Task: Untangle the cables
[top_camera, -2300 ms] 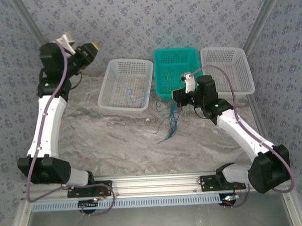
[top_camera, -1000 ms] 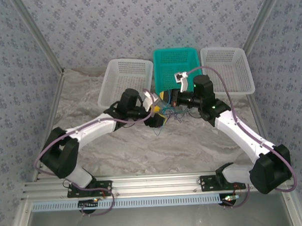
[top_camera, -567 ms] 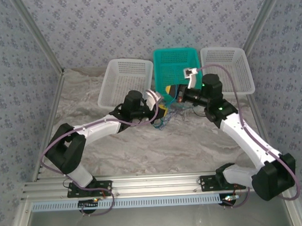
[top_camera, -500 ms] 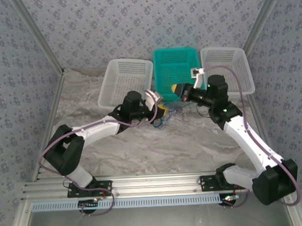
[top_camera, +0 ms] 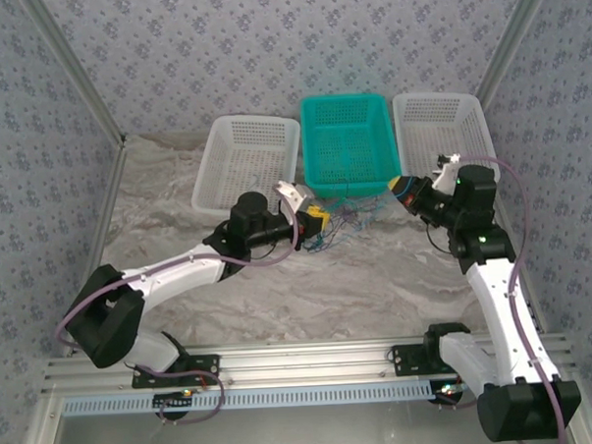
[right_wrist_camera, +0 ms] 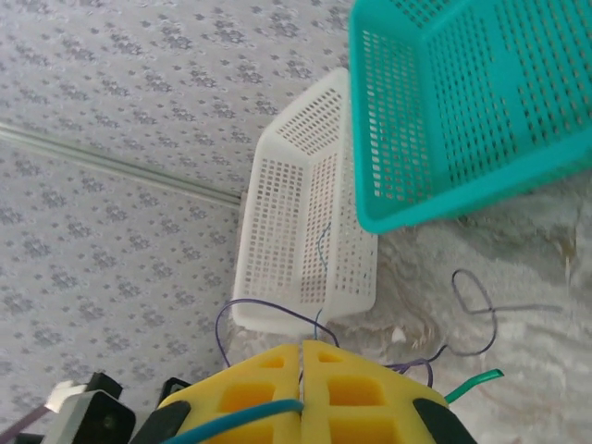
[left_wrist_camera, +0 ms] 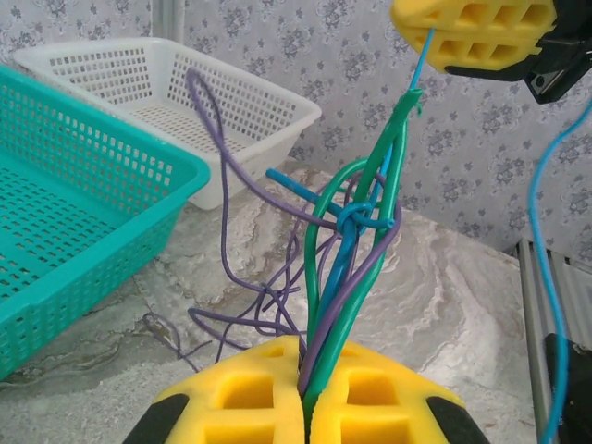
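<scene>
Cables (left_wrist_camera: 356, 222) strung between clamped jaws, beside teal basket's (top_camera: 345, 141) near rim

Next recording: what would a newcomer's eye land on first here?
The knotted bundle of green, blue and purple cables, stretched out just in front of the teal basket. The left gripper has its yellow fingers shut on the bundle's lower end, while the right gripper pinches a blue strand near the right-hand white basket.

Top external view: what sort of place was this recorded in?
Probably a purpose-built robot test cell, not a home: two arms bolted to an aluminium rail, patterned backdrop walls on a metal frame, and sorting baskets on a marble-look tabletop.
</scene>
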